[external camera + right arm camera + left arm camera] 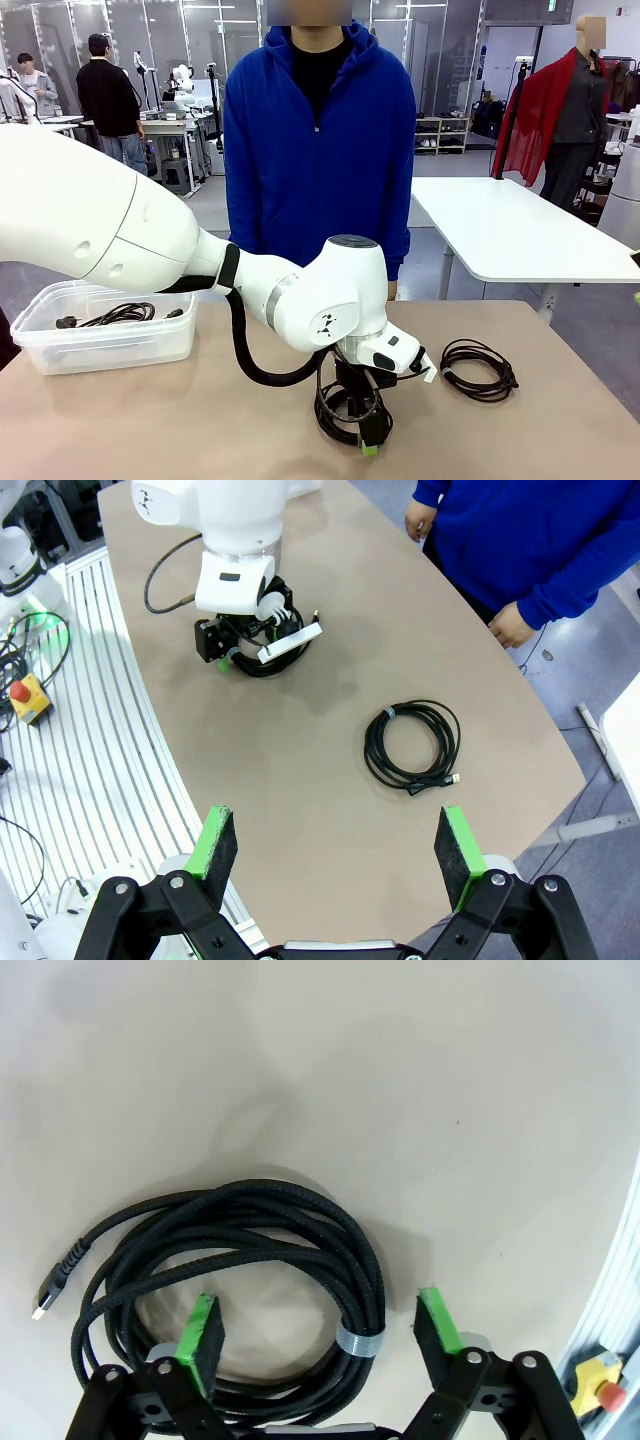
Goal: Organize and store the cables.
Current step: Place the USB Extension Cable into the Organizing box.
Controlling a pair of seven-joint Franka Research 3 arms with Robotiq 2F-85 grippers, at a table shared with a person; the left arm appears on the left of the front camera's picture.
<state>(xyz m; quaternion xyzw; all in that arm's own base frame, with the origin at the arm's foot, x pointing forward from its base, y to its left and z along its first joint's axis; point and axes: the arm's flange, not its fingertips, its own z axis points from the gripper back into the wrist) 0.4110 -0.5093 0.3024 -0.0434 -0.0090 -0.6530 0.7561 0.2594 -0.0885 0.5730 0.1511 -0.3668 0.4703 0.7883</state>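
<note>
Tan table bears a flat cable coil, plug seemingly angled outward.

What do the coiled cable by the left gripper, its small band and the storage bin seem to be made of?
Coiled cable: likely a braided fabric sleeve, matte black; a woven texture shows.
Band: perhaps a grey hook-and-loop strap, matte; too small to be sure.
Bin: translucent plastic, fairly smooth; the cable inside shows through its wall.

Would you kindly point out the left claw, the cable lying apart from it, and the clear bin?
Left claw [318, 1305], left wrist view, midway between fingertips.
Separate cable [374, 748], right wrist view, left arc.
Bin [110, 345], front view, front wall.
</note>
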